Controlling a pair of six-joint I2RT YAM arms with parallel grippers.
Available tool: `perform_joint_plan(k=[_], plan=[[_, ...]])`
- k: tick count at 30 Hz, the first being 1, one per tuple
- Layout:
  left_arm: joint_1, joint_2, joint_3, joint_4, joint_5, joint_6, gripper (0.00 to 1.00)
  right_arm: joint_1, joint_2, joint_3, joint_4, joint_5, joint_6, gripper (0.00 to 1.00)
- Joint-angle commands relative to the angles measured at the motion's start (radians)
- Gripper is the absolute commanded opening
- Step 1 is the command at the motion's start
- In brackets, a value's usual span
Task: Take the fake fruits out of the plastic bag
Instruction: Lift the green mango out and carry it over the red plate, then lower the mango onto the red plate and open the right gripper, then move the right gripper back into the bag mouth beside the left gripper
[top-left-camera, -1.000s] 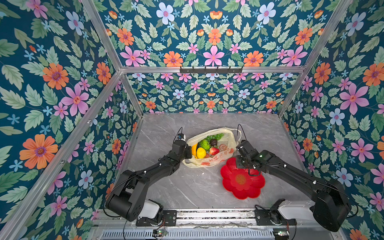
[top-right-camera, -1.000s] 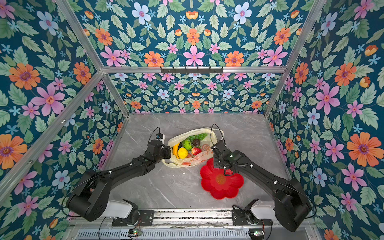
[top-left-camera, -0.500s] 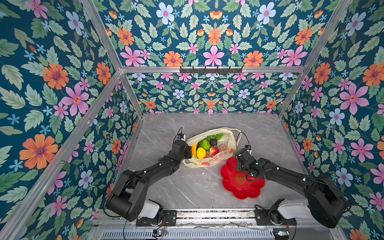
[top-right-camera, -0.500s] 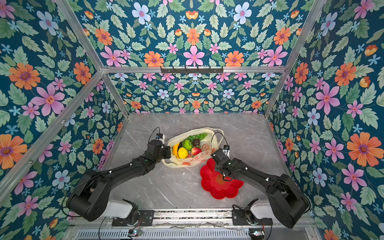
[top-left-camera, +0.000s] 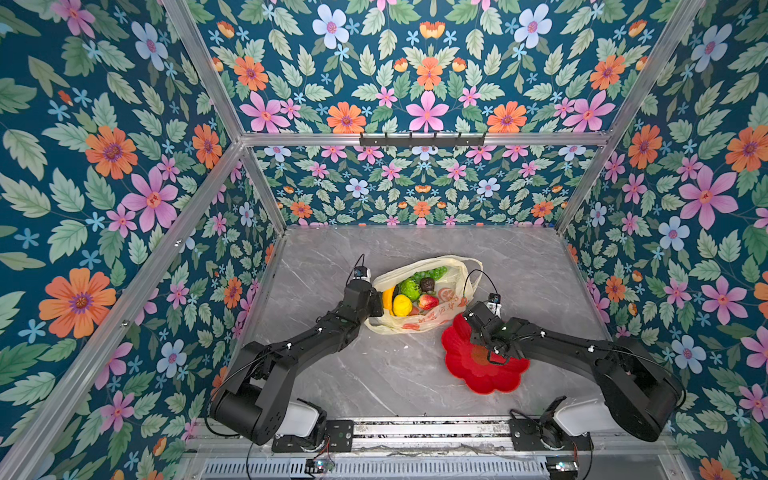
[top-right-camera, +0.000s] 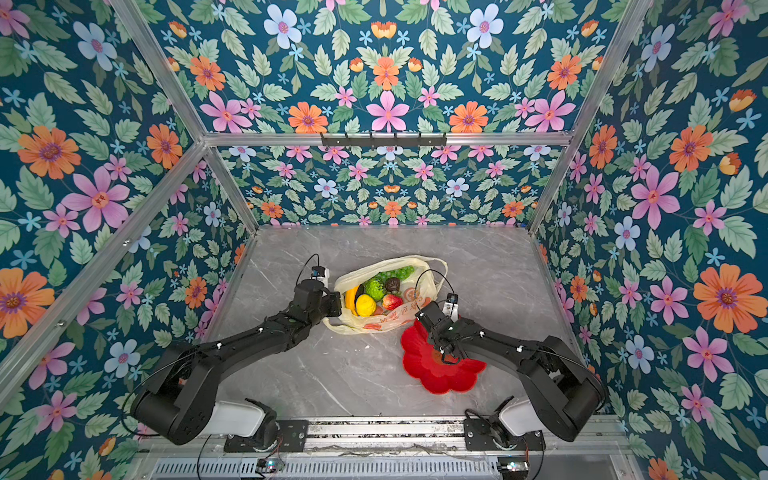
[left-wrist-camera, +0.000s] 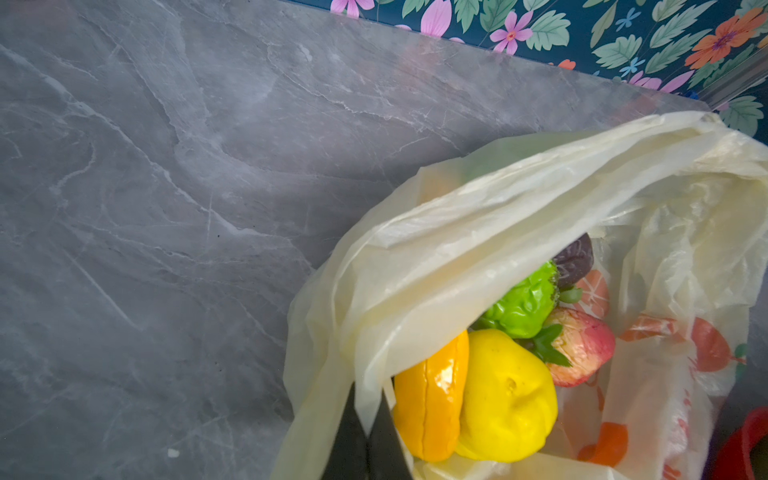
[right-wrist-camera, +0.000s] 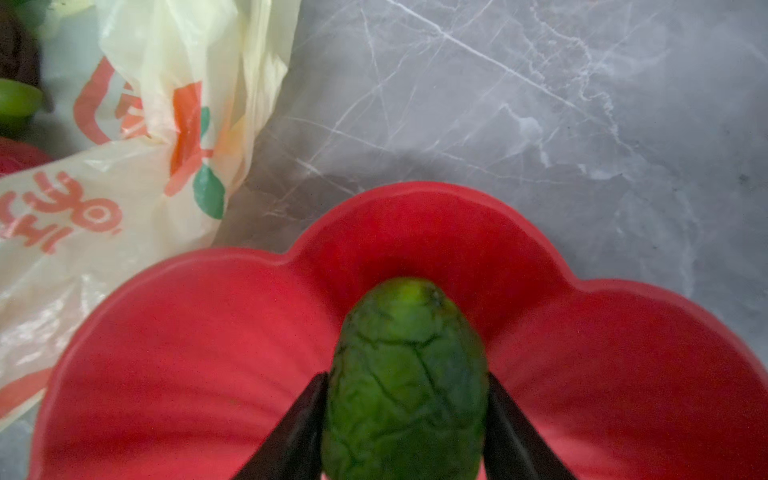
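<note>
The plastic bag (top-left-camera: 419, 320) (top-right-camera: 386, 322) lies open mid-table with fake fruits inside: a yellow lemon (left-wrist-camera: 507, 395), an orange-yellow banana (left-wrist-camera: 430, 399), a bumpy lime-green ball (left-wrist-camera: 523, 303), a red fruit (left-wrist-camera: 582, 349), a dark brown piece (left-wrist-camera: 575, 257) and green grapes (top-left-camera: 432, 274). My left gripper (top-left-camera: 376, 303) (left-wrist-camera: 368, 419) is shut on the bag's rim at its left side, holding the mouth open. My right gripper (right-wrist-camera: 405, 415) (top-left-camera: 492, 353) hangs low over the red flower-shaped plate (right-wrist-camera: 187, 353), its fingers against both sides of a green avocado-like fruit (right-wrist-camera: 405, 382).
The red plate (top-left-camera: 469, 374) (top-right-camera: 432, 374) sits just front-right of the bag, its rim touching the bag's printed side (right-wrist-camera: 83, 199). Flowered walls close the grey marble table on three sides. Both arm bases stand at the front edge.
My right arm has swung from the bag's right edge toward the front, lowering the avocado-like fruit over the plate. The left arm and bag have stayed still.
</note>
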Motion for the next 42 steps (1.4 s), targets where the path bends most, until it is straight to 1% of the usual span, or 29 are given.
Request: perform_joint_plan(k=[1, 8, 15, 21, 26, 29, 33, 36, 39, 42], plan=[[0.000, -0.003, -0.001, 0.002, -0.009, 0.007, 0.04, 0.003, -0.001, 0.000, -0.013, 0.021, 0.030, 0.59], [0.000, -0.002, -0.001, 0.002, -0.007, 0.005, 0.04, 0.006, -0.018, 0.002, -0.026, 0.026, 0.036, 0.66], [0.000, -0.004, -0.001, 0.002, -0.008, 0.006, 0.04, 0.007, -0.024, 0.011, -0.051, 0.034, 0.037, 0.70], [0.000, -0.004, -0.001, 0.002, -0.009, 0.005, 0.04, 0.007, -0.055, 0.024, -0.090, 0.054, 0.028, 0.77], [0.000, -0.003, -0.001, 0.002, -0.007, 0.006, 0.04, 0.007, -0.113, 0.093, -0.183, 0.056, -0.012, 0.77], [0.000, -0.001, 0.000, 0.002, -0.007, 0.006, 0.04, 0.007, -0.140, 0.151, -0.178, -0.008, -0.084, 0.76], [0.000, -0.003, 0.000, 0.000, -0.007, 0.006, 0.04, 0.007, -0.115, 0.253, -0.148, -0.093, -0.164, 0.74], [0.000, -0.005, -0.001, 0.002, -0.009, 0.006, 0.04, 0.007, -0.059, 0.326, -0.102, -0.157, -0.203, 0.73], [0.000, -0.005, -0.002, 0.000, -0.012, 0.006, 0.04, 0.007, 0.017, 0.384, -0.032, -0.251, -0.243, 0.70], [0.000, -0.003, -0.003, 0.001, -0.013, 0.005, 0.04, 0.007, 0.112, 0.465, -0.003, -0.339, -0.286, 0.68]])
